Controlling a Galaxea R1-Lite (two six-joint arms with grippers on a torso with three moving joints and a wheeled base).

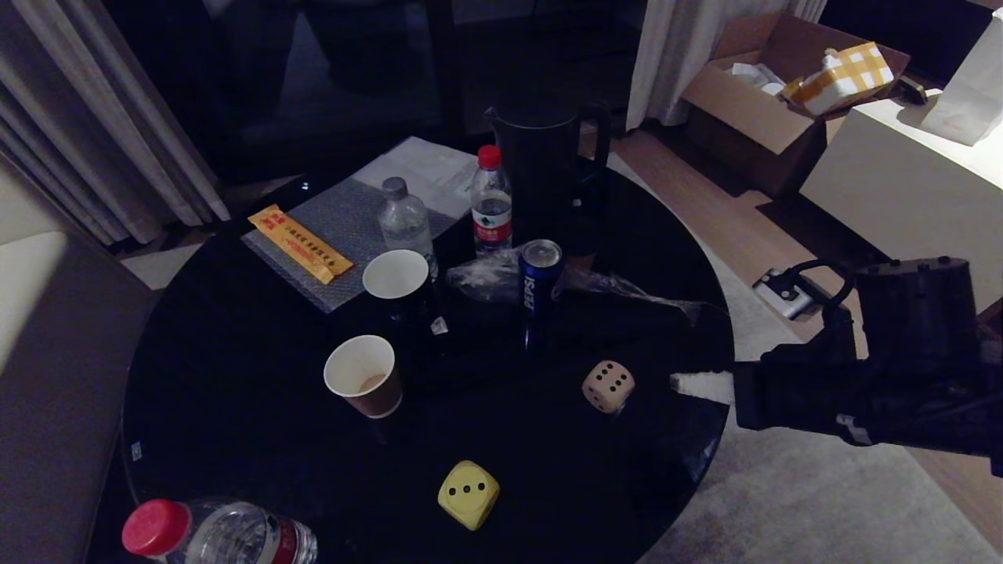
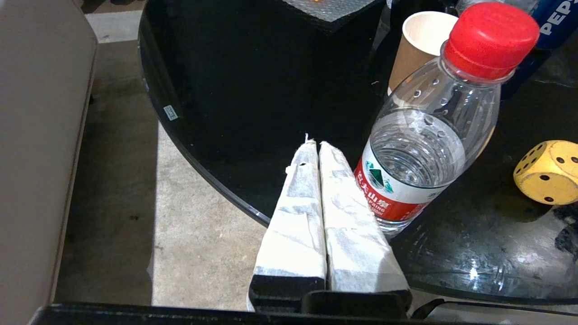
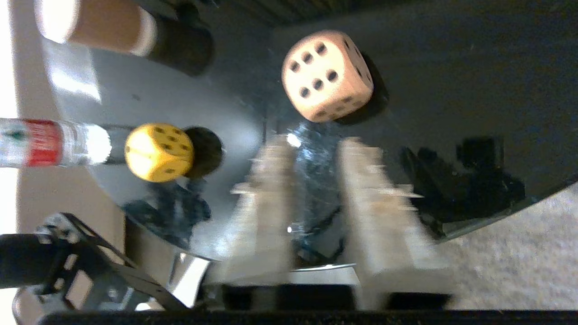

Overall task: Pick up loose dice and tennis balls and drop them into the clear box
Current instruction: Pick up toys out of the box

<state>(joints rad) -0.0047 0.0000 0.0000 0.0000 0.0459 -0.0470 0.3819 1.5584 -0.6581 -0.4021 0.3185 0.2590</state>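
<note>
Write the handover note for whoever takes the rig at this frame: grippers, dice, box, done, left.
Right gripper: open, empty, at the table's right edge, pointing at the beige die.
Left gripper: shut, empty, parked at the near-left edge beside a water bottle.
Yellow die: loose on the black table, near front edge.
No tennis balls or clear box in view.
Done: nothing visibly boxed.
Left: both dice, starting with the beige.
</note>
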